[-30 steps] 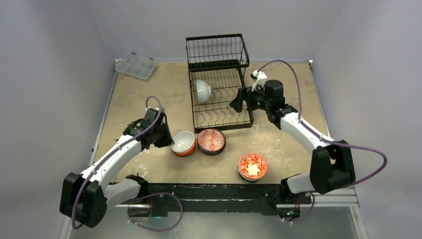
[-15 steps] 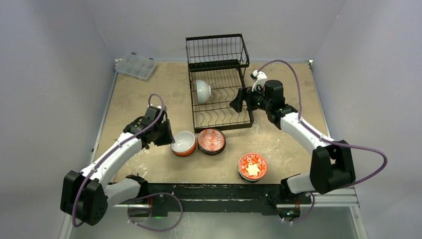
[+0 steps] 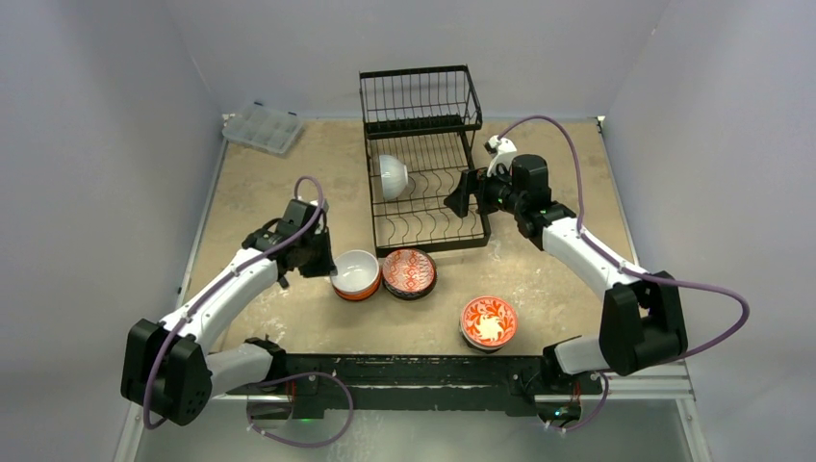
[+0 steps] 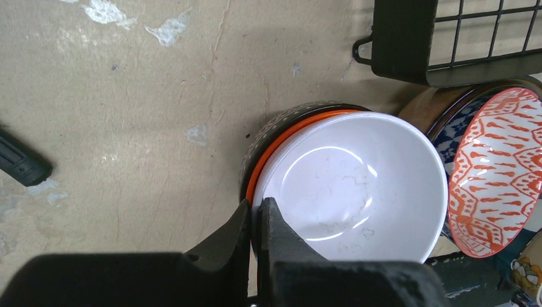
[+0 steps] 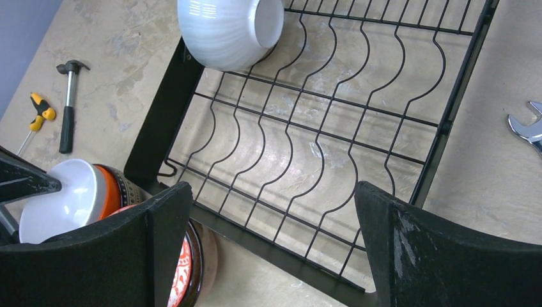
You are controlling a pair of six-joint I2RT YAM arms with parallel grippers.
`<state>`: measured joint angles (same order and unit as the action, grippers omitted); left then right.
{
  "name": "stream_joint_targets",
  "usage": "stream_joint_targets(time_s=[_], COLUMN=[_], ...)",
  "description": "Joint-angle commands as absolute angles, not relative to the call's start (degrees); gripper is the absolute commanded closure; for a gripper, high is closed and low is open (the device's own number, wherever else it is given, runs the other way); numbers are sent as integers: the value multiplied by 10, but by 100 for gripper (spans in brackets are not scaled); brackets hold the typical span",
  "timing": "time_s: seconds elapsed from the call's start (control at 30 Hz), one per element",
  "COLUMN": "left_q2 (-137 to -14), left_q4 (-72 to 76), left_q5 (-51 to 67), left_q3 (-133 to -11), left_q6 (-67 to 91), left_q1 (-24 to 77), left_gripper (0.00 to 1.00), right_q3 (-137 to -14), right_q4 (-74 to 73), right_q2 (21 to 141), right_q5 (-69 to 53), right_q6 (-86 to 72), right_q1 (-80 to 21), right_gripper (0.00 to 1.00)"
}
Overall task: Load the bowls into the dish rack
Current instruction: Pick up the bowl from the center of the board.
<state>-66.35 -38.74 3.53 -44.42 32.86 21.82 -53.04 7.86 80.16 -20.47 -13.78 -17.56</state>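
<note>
My left gripper (image 3: 327, 260) is shut on the near rim of a white-lined bowl (image 3: 356, 272), one finger inside and one outside (image 4: 255, 208). This bowl (image 4: 351, 185) sits on top of an orange bowl (image 4: 271, 150) and a dark patterned one. Beside it is a stack topped by a red-patterned bowl (image 3: 409, 271), also seen in the left wrist view (image 4: 495, 173). A red floral bowl (image 3: 489, 320) stands near the front. A white bowl (image 3: 392, 176) lies on its side in the black dish rack (image 3: 428, 243). My right gripper (image 3: 462, 195) hangs open and empty over the rack's slotted base (image 5: 268, 192).
A clear plastic compartment box (image 3: 263, 126) sits at the back left. A small hammer (image 5: 67, 102) and a yellow-handled screwdriver (image 5: 38, 109) lie left of the rack, and a wrench (image 5: 527, 128) lies to its right. The rack's raised basket tier (image 3: 420, 96) is at the back.
My left arm has shifted a little forward and toward the rack, and its gripper has just closed on the white-lined bowl's rim. The right arm has not moved.
</note>
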Motion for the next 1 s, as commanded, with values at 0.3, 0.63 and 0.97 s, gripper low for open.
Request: stream_joint_targets(time_s=[0.3, 0.63, 0.97], left_q2=[-648, -617, -700], left_q4=[-379, -275, -117], left_q5=[26, 26, 148], left_q3=[-504, -519, -591], left_q6=[285, 275, 281], left_q1=[219, 219, 219], left_gripper=[100, 100, 100], right_q3=[-531, -536, -516], right_q4=[92, 100, 204], right_q2=[751, 733, 715], right_q5=[-252, -264, -380], right_q6=[-133, -163, -257], right_q1=[-175, -174, -174], right_gripper=[1, 1, 1])
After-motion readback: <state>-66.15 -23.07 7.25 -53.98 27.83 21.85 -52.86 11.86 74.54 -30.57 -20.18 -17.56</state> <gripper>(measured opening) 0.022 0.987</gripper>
